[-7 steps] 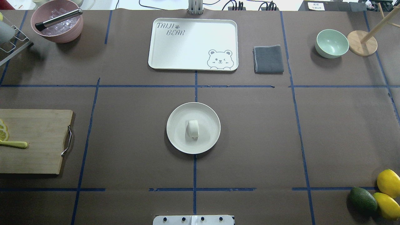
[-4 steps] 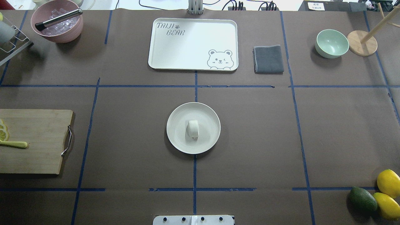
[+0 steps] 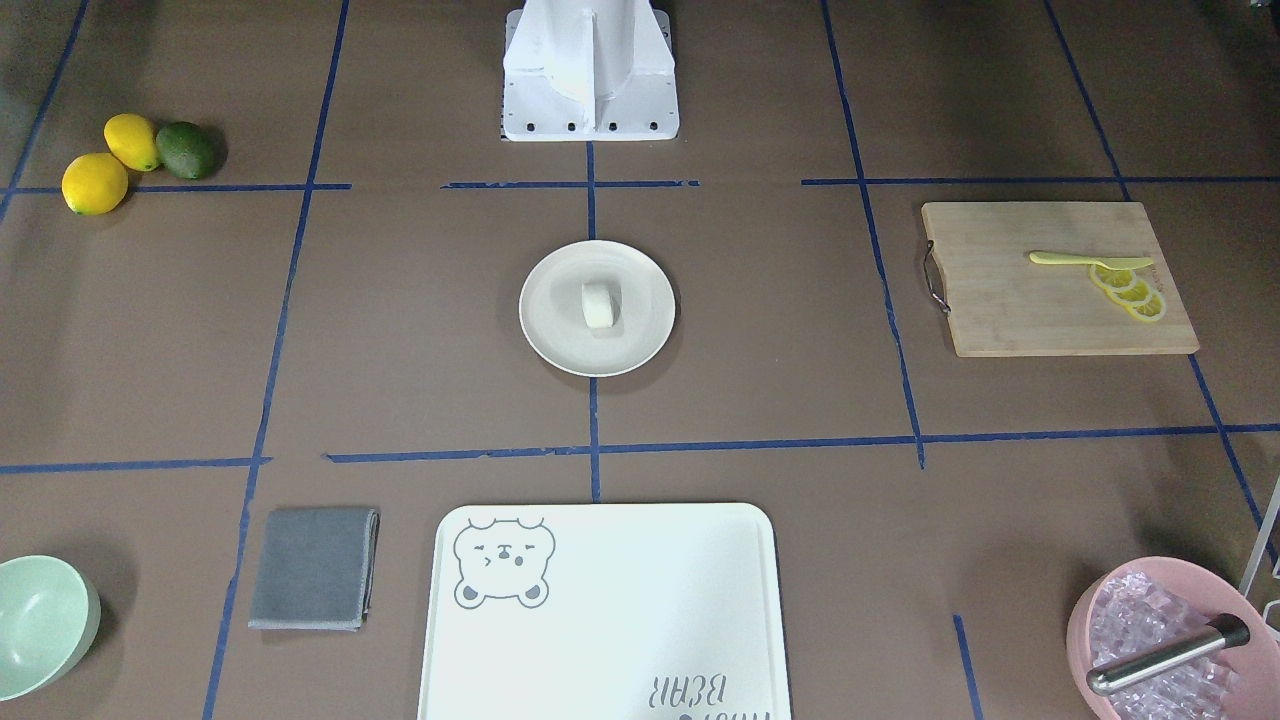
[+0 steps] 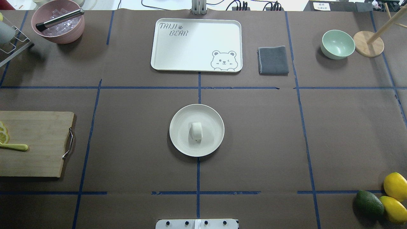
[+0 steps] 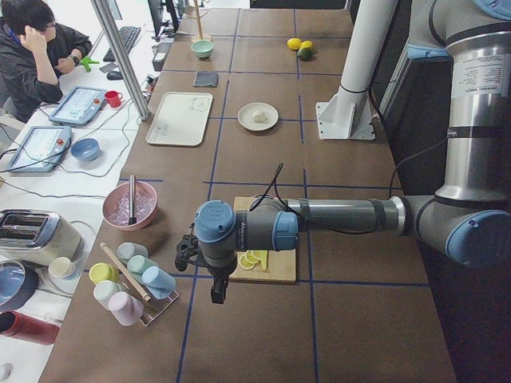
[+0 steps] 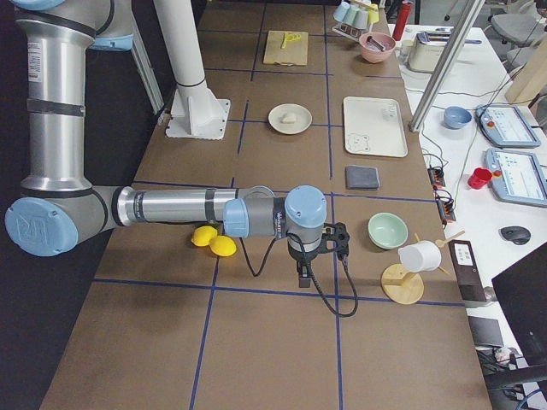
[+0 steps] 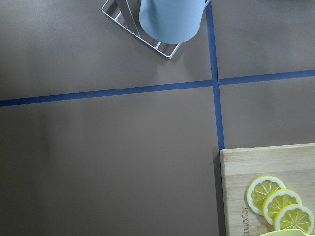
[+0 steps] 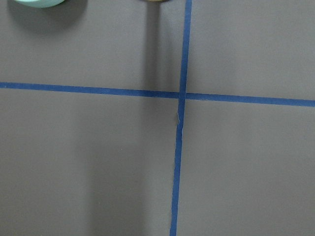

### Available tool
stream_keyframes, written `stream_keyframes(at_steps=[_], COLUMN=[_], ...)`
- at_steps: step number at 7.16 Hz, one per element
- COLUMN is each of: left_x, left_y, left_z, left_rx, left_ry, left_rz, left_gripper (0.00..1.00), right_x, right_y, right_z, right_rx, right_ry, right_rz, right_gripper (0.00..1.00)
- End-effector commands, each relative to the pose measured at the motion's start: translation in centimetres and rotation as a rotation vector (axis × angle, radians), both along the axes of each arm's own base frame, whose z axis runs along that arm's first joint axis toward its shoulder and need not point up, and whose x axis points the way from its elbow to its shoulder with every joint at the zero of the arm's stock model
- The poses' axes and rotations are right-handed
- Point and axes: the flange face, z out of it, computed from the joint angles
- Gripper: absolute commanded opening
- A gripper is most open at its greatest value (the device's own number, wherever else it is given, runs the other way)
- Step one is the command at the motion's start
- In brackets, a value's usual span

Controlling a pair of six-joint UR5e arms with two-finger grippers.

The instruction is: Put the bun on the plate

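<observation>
The small, smooth white bun (image 4: pixel 196 131) lies near the middle of the round, shallow cream-white plate (image 4: pixel 181 141), touching its floor and well clear of its rim, and it is well apart from both pincers, which hang out at opposite ends of the brown paper-covered table (image 4: pixel 133 143). The left pincer (image 5: pixel 217 291) points down over bare table, with the pale wooden cutting board (image 7: pixel 268 162) and its yellow lemon slices (image 7: pixel 280 206) just beside it on one side and a light blue cup (image 7: pixel 170 19) in a white wire rack (image 7: pixel 123 17) near it on the other. The right pincer (image 6: pixel 303 278) hangs over a crossing of blue tape (image 8: pixel 181 96), with the mint-green bowl (image 6: pixel 387 231) near it and two whole yellow lemons (image 6: pixel 214 242) close under its forearm. Both show only in the side views, so I cannot tell whether either pincer's fingers are apart or together; nothing is seen held in them. Judged from how things lie, the placing looks done, so the risk is in any further move. The bun is rounded and would probably roll if nudged, and the light plate could slide on the paper, so a pincer coming back low over the plate might knock the bun off it. A careless swing of the left arm could catch the rack or the board. The black cable (image 6: pixel 329 295) looping below the right wrist could drag across the table and snag the bowl or the lemons.
</observation>
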Motion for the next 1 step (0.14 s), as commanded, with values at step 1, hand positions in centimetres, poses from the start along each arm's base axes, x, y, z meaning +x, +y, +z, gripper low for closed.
stream_keyframes(at_steps=[1], left_x=[0.01], left_y=[-0.01], left_z=[-0.07], left_rx=[0.001], left_ry=[0.001], left_rz=[0.001], left_gripper=[1.00], right_x=[0.08], right_y=[-0.05], right_z=[-0.10], right_rx=[0.002], right_ry=[-0.002], right_rz=[0.002], right_gripper=[0.99])
